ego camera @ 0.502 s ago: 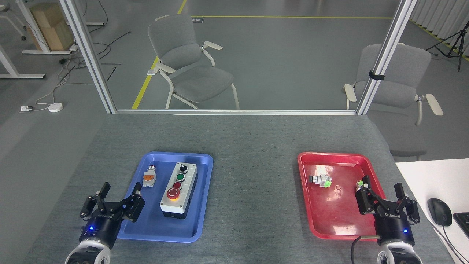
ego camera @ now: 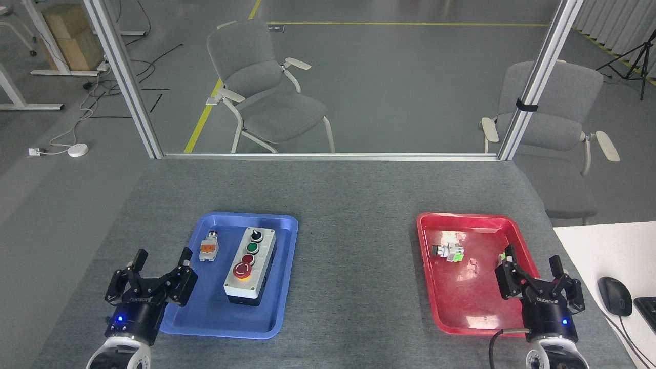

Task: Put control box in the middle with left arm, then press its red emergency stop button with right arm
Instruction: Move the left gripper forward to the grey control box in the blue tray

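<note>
Only our left arm has shifted since half a second ago: our left claw (ego camera: 160, 260) has risen a little, and our right claw (ego camera: 531, 267) has stayed where it was. Nothing on the bench (ego camera: 353, 195) has changed place.

Left claw state: spread wide, holding nothing. Its right finger overlaps the left rim of the blue tray (ego camera: 284, 287). Right claw state: spread wide, holding nothing, standing over the right rim of the red tray (ego camera: 451, 318).

Location of the control box (ego camera: 250, 266): to the right of our left claw, inside the blue tray, lying lengthwise away from us. The red emergency stop button (ego camera: 241, 270) sits at the near end of its row of controls, the end closest to our left claw. A white-and-orange switch part (ego camera: 208, 246) lies between the box and the left claw, apart from both.

The middle (ego camera: 353, 266) is the bare cloth strip between the trays, well left of our right claw. A green-and-silver switch part (ego camera: 448, 251) lies in the red tray, ahead and left of the right claw.
</note>
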You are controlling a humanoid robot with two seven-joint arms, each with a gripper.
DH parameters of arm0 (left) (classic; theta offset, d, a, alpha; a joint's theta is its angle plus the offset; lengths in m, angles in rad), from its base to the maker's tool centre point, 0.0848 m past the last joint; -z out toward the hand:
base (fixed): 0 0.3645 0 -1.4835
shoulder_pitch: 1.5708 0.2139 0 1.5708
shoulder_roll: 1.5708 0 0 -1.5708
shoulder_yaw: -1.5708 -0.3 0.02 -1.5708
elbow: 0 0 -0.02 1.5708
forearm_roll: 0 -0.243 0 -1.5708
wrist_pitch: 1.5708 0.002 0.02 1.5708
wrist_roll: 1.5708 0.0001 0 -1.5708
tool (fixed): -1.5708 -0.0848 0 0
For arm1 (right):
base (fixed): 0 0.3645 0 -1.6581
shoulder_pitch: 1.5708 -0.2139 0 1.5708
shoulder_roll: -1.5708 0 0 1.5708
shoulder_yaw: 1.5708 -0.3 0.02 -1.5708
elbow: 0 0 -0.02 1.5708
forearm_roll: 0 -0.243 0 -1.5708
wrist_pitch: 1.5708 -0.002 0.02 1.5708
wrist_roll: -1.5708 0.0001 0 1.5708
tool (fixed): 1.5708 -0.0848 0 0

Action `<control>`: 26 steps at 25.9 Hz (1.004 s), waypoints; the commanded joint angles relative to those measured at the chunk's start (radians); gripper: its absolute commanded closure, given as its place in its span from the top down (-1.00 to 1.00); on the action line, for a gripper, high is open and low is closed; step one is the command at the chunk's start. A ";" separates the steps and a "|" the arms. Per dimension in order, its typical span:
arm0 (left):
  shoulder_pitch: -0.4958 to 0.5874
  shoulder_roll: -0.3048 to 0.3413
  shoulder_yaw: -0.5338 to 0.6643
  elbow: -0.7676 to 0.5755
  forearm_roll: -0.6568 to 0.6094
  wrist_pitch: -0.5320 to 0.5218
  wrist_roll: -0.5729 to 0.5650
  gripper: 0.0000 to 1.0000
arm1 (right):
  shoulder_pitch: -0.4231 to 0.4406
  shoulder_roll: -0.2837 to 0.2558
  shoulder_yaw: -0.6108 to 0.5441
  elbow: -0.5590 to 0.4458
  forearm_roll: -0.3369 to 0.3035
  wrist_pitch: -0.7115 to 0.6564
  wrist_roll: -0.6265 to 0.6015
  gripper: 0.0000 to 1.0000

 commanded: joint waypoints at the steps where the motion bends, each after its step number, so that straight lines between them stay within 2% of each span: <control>1: 0.053 -0.012 -0.020 -0.077 -0.013 -0.009 -0.001 0.97 | 0.000 0.000 0.002 0.000 0.000 0.000 0.001 1.00; 3: 0.065 -0.043 -0.083 -0.091 -0.028 0.018 -0.003 0.97 | -0.002 -0.003 0.003 0.000 0.000 0.000 0.001 1.00; 5: 0.060 -0.056 -0.141 -0.079 -0.094 0.091 -0.004 0.97 | 0.000 -0.006 0.005 0.000 -0.001 0.000 0.001 1.00; 8: 0.036 -0.093 -0.253 0.001 -0.206 0.223 -0.020 0.97 | 0.000 -0.006 0.005 0.000 0.000 0.000 0.001 1.00; 10: -0.007 -0.112 -0.276 0.059 -0.220 0.263 -0.043 0.97 | 0.000 0.002 0.005 0.000 0.000 0.000 0.001 0.99; 12: -0.043 -0.139 -0.274 0.133 -0.223 0.275 -0.072 0.97 | 0.000 0.003 0.005 0.000 0.000 0.000 -0.001 1.00; 16: -0.085 -0.142 -0.274 0.216 -0.224 0.297 -0.075 0.97 | -0.002 0.006 0.000 0.000 0.000 0.000 0.001 1.00; 26: -0.082 -0.141 -0.276 0.225 -0.224 0.301 -0.069 0.97 | -0.002 0.012 0.003 0.000 0.002 0.000 0.001 0.99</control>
